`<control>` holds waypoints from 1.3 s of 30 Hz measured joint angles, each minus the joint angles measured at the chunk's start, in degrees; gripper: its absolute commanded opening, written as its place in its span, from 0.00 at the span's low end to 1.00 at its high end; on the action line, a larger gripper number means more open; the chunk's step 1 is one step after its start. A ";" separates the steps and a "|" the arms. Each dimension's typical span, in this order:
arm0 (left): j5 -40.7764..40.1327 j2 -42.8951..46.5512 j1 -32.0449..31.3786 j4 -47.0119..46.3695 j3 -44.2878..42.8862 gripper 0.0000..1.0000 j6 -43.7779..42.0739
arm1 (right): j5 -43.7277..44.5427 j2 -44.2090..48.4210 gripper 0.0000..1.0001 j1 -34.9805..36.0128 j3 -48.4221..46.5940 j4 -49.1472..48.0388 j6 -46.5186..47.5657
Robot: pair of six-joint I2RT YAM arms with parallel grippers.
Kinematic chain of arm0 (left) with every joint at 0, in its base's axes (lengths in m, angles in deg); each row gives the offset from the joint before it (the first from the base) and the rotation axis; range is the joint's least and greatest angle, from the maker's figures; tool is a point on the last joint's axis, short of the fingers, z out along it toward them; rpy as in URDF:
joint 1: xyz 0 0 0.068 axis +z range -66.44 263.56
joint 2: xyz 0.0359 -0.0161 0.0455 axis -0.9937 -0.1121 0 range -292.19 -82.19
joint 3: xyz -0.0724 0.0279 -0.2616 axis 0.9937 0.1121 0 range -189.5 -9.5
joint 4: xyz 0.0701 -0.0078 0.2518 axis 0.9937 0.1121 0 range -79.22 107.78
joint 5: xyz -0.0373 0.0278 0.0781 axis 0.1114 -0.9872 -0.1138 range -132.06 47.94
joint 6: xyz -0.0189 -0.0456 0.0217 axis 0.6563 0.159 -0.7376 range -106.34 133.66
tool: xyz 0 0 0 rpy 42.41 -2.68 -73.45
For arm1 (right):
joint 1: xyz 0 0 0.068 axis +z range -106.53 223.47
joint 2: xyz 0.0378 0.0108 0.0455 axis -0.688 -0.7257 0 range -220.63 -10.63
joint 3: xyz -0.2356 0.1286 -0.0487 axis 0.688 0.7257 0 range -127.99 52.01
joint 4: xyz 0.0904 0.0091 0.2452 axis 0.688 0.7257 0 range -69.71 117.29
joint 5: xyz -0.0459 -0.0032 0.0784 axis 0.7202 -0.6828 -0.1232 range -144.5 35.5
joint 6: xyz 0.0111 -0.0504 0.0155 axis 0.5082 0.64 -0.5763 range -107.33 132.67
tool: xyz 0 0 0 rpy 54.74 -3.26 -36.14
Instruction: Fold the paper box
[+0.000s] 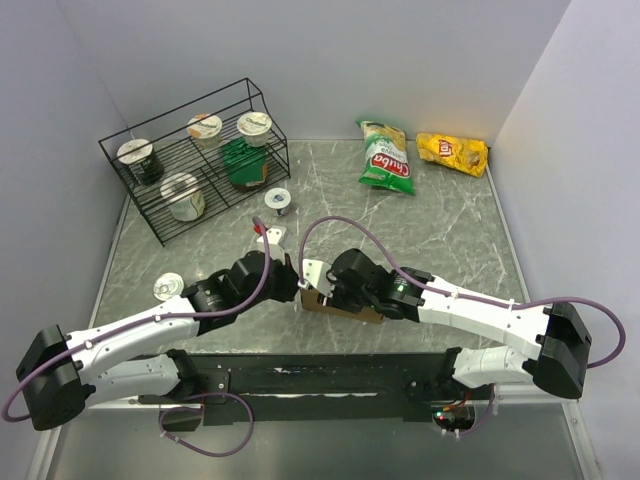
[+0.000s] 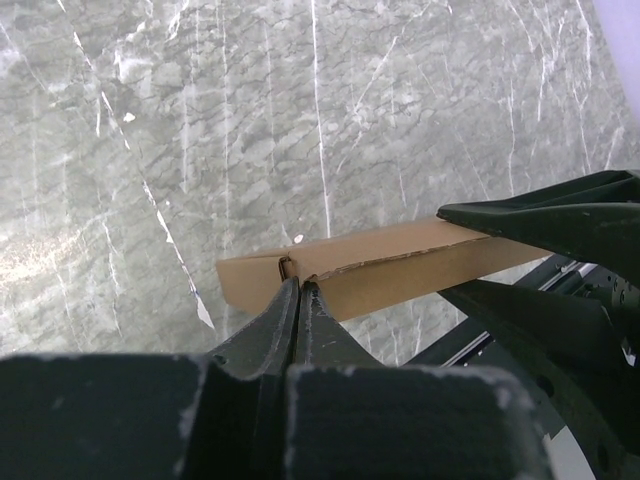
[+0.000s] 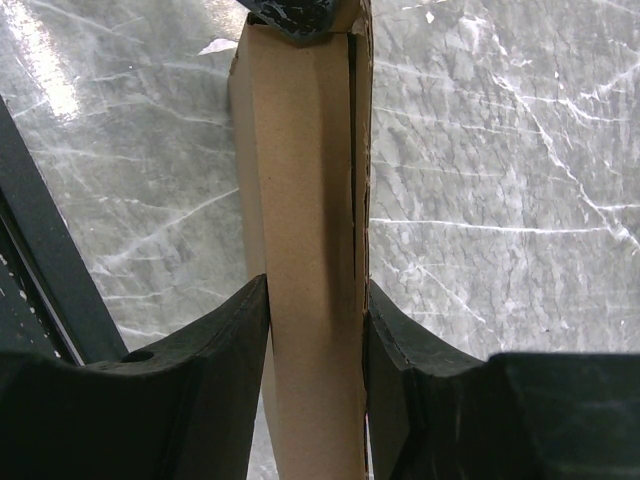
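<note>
The grey marble tabletop [image 1: 450, 230] fills my overhead view. Both arms reach in from the near edge and meet over its near middle, with the paper box [image 1: 345, 308] held between them. I cannot tell whether it touches the surface.

The box is plain brown corrugated cardboard, unprinted, shaped like a long narrow bar. From the right wrist it runs straight away from the camera, with a dark seam down the right side. From the left wrist it is a shallow wedge with a ragged corrugated edge along the top and a small notch at the near end. The left fingers [image 2: 275, 325] are pinched tight on that near end. The right fingers [image 3: 225, 340] press against both long sides of the bar, gripping it.

At the far left stands one black wire rack [image 1: 175, 112]. It holds four foil-lidded cups [image 1: 136, 155] and one green packet [image 1: 243, 165].

At the far right lie two chip bags, one green [image 1: 385, 160] and one yellow [image 1: 452, 153], just beside each other.

Two small round white-topped items sit loose, one near the rack [image 1: 277, 201] and one by the left arm [image 1: 167, 287]. I cannot tell if they are cups or lids.
</note>
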 measured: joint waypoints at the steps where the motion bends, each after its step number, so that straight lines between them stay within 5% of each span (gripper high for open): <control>1: -0.07 -0.20 0.00 0.02 -0.13 0.01 -0.02 | 0.00 0.00 0.38 -0.02 0.00 0.00 -0.11; 21: -3.23 1.44 -0.48 1.33 0.70 0.01 1.73 | -0.42 -0.37 0.37 0.02 0.00 -1.38 -0.35; 39: -4.02 4.63 -0.24 -8.55 8.24 0.01 7.69 | -0.15 -0.39 0.37 0.02 0.00 -1.33 -0.70</control>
